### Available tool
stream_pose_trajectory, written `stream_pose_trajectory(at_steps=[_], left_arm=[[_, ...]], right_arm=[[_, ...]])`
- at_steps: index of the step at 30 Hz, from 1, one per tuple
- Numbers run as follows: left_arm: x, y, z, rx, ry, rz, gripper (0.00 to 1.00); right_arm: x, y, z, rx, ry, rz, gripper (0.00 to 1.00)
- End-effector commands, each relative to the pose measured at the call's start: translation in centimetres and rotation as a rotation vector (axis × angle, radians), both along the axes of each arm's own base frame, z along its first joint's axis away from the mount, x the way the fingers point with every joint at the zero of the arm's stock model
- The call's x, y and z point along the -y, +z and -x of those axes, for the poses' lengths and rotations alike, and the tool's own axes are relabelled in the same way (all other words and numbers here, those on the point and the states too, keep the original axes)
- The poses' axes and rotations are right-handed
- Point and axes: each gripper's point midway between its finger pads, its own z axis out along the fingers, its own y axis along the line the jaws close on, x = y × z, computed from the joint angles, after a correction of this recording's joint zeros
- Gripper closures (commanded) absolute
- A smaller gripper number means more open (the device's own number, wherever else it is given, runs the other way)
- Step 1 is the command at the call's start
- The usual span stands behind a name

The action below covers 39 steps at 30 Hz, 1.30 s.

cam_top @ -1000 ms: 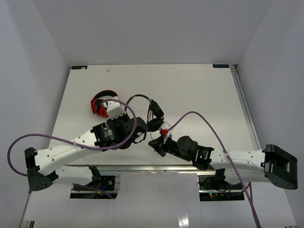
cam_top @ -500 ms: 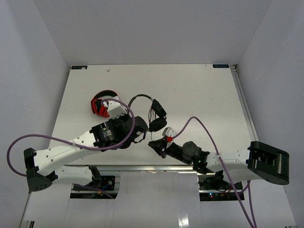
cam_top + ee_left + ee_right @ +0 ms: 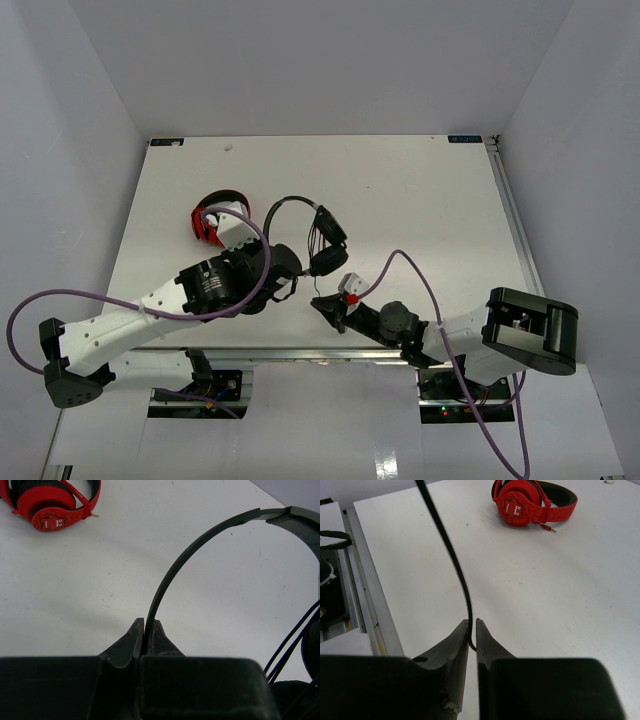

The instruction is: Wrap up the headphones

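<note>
Headphones held by both claws, open counter beyond.
Left claw clamps headband; right claw nips cable by the front edge.

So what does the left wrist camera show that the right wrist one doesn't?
Left wrist only: the left gripper shut on the black headband.
Right wrist only: the right gripper shut on the cable, plus the rail at the table's near edge.
Both: the red headphones lying on the white table, and stretches of cable.
</note>
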Motion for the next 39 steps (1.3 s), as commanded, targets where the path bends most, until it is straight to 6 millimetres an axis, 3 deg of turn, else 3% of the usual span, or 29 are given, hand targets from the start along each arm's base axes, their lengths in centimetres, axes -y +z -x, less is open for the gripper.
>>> stream_pose_trajectory(at_steps=[1, 5, 8, 11, 24, 28, 33, 37, 39], left_arm=[[0.0, 2.0, -0.2, 0.043, 0.011, 0.088, 1.0], [0.0, 2.2, -0.1, 0.044, 0.003, 0.104, 1.0], [0.0, 2.2, 0.0, 0.044, -0.002, 0.108, 1.0], [0.0, 2.2, 0.0, 0.043, -0.003, 0.108, 1.0], [-0.3, 2.1, 0.2, 0.044, -0.007, 0.12, 1.0], [-0.3, 2.1, 0.3, 0.044, -0.011, 0.128, 1.0], [-0.3, 1.8, 0.5, 0.038, -0.026, 0.126, 1.0], [0.3, 3.3, 0.8, 0.078, -0.097, 0.199, 1.0], [1.6, 3.0, 1.4, 0.087, -0.215, 0.182, 1.0]], right_arm=[[0.1, 4.2, -1.0, 0.116, -0.046, -0.151, 0.87], [0.0, 4.0, -0.9, 0.139, -0.021, -0.161, 0.87], [0.0, 4.1, -1.0, 0.163, -0.008, -0.178, 0.77], [-0.1, 4.0, -1.3, 0.175, -0.004, -0.187, 0.73], [-0.6, 3.1, -3.0, 0.172, 0.035, -0.216, 0.72], [-1.1, 2.4, -3.6, 0.153, 0.044, -0.213, 0.75], [-0.9, 2.0, -4.4, 0.115, 0.051, -0.228, 0.92], [0.4, 2.0, -5.6, 0.086, 0.019, -0.242, 0.92], [1.0, 2.2, -6.3, 0.08, -0.001, -0.251, 0.92]])
